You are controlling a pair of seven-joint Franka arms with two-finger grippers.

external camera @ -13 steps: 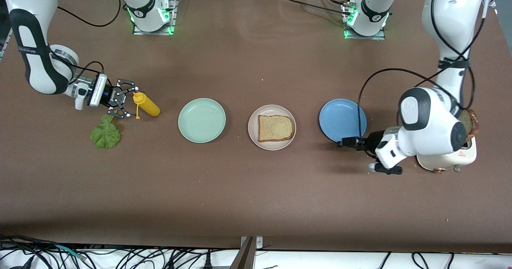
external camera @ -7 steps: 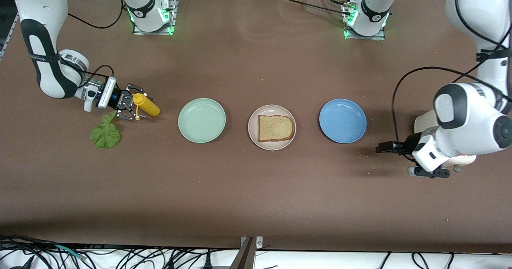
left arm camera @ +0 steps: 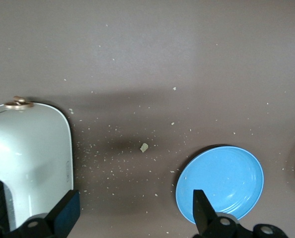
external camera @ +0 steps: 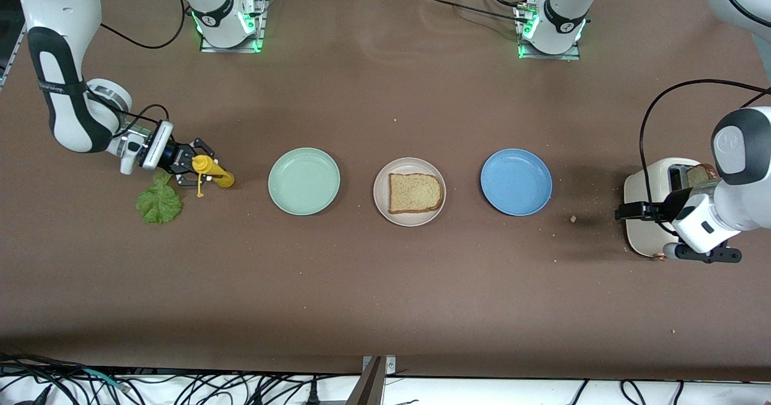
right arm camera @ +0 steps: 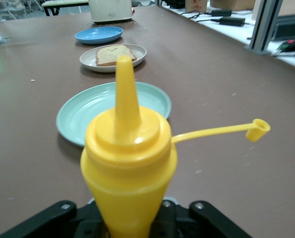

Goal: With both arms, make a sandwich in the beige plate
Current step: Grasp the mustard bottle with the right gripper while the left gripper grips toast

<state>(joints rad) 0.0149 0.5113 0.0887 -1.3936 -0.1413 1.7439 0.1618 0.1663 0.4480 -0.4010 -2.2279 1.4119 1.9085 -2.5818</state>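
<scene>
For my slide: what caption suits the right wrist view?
Right tool grips a yellow mustard bottle, cap open, facing the mint plate.

Three plates on the surface: one mint green plate (external camera: 304, 181), one beige plate (external camera: 409, 170), one blue plate (external camera: 516, 181). Two toast slices: one toast slice on the beige plate (external camera: 414, 193), one toast slice in the toaster slot (external camera: 697, 176). One lettuce leaf (external camera: 159, 202). One yellow squeeze bottle (external camera: 212, 172). One white toaster (external camera: 647, 195). Two arms, one claw each: right claw (external camera: 191, 166), left claw (external camera: 629, 213). Two green-lit bases at 12 o'clock.
</scene>
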